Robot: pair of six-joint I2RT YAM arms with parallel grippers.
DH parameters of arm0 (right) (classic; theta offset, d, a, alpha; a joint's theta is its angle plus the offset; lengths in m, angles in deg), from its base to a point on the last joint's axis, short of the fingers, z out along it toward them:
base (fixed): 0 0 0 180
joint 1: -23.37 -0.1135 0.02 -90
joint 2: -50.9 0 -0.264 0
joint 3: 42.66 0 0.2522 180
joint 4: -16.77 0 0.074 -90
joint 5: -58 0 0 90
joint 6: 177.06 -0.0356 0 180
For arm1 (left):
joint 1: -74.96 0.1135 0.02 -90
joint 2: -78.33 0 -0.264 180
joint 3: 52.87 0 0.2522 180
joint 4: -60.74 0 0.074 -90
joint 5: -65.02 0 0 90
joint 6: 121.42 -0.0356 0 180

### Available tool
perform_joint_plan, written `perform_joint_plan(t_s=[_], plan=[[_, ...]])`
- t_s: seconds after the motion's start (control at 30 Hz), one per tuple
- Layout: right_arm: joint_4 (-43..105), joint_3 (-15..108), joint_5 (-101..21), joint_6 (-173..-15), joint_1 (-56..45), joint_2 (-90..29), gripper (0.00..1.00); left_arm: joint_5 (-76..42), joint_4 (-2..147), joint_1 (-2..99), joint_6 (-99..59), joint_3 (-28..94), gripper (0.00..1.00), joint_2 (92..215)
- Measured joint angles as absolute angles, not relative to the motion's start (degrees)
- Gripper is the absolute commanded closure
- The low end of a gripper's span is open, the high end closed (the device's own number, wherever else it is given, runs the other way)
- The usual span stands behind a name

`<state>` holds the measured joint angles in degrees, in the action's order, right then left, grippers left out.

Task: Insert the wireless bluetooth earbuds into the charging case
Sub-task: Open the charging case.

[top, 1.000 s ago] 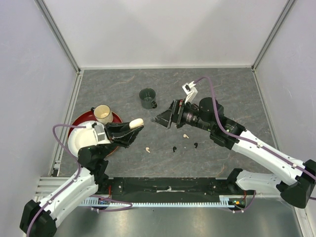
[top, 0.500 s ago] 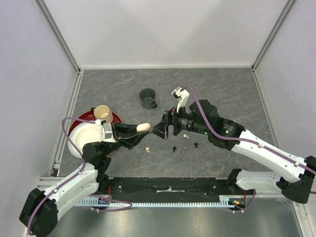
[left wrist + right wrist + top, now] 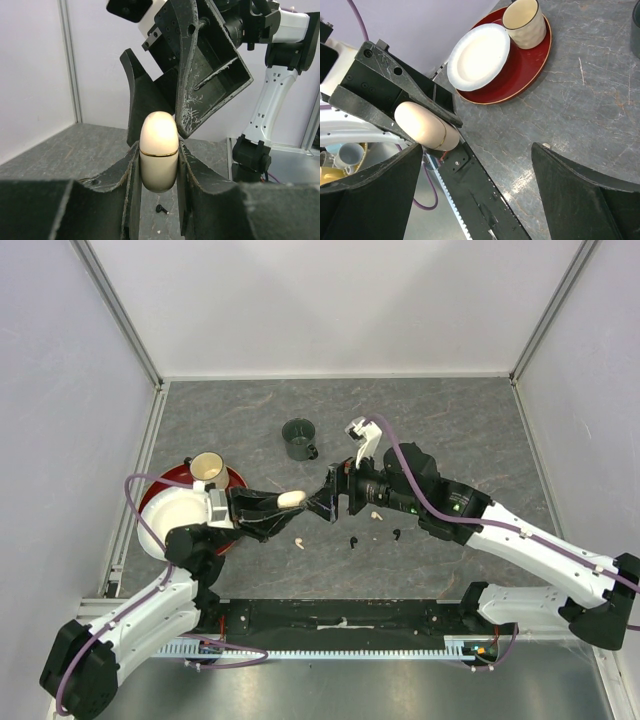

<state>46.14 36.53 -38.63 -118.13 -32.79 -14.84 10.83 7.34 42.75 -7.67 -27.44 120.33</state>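
1. The left gripper, carried toward the table centre, is clamped on the closed cream charging case.
2. The right gripper, spread wide and empty, has closed in just beside the case tip.
3. The earbuds lie on the table at 3–6 o'clock of the case, none inserted; opening the lid likely comes next.

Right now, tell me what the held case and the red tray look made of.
Charging case: likely smooth plastic, cream and semi-gloss, with a soft highlight on its dome and a thin gold seam line. Red tray: probably lacquered plastic or glazed ceramic, an even red with a light sheen; the material is uncertain.
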Motion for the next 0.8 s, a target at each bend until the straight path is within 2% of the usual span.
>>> perform_joint_plan(t_s=[0.37, 0.8], plan=[[43.2, 36.2, -36.0, -121.4, -32.9, -14.1, 0.02, 17.2, 8.6, 42.7, -7.6, -26.7, 0.98, 120.2], [38.2, 34.0, -36.8, -123.4, -32.9, -10.0, 0.02, 13.2, 12.8, 42.7, -7.8, -26.9, 0.98, 116.1]])
